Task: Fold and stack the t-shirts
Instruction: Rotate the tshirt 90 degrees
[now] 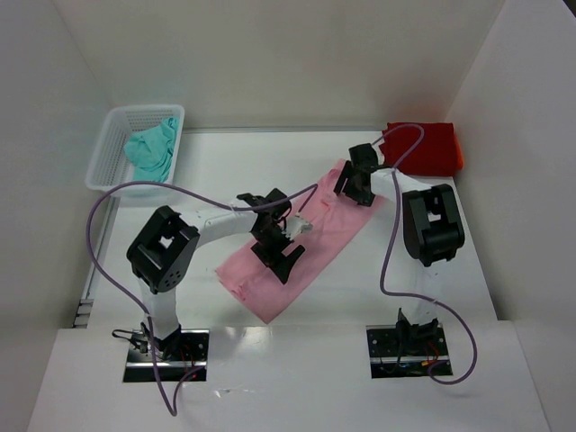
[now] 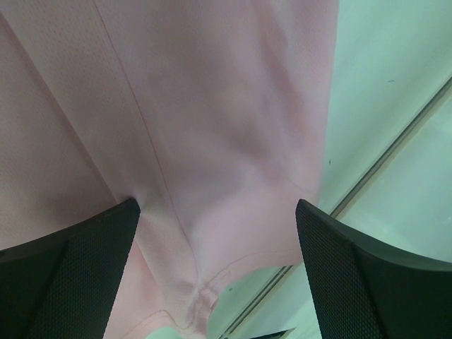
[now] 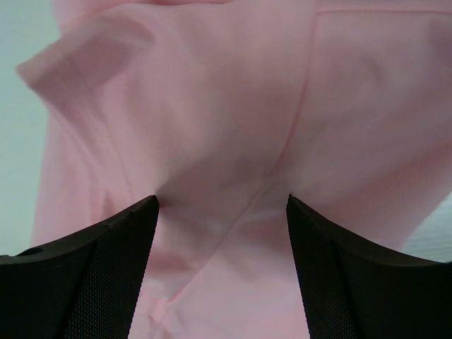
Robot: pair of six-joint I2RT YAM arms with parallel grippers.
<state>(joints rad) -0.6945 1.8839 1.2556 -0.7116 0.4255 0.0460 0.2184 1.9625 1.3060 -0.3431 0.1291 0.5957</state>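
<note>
The pink t-shirt (image 1: pixel 315 252) lies spread diagonally across the middle of the table (image 1: pixel 252 162). The left gripper (image 1: pixel 281 247) hangs over its centre, jaws wide apart; the right gripper (image 1: pixel 355 184) is at its upper-right end, jaws also spread over the cloth. The red t-shirt (image 1: pixel 423 148) lies upper right, the teal t-shirt (image 1: pixel 151 151) in the basket (image 1: pixel 106 148) upper left

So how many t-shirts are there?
3: light pink cloth shirt mid-table, bright red shirt far right, teal shirt in the white plastic basket; others may hide beneath it.
</note>
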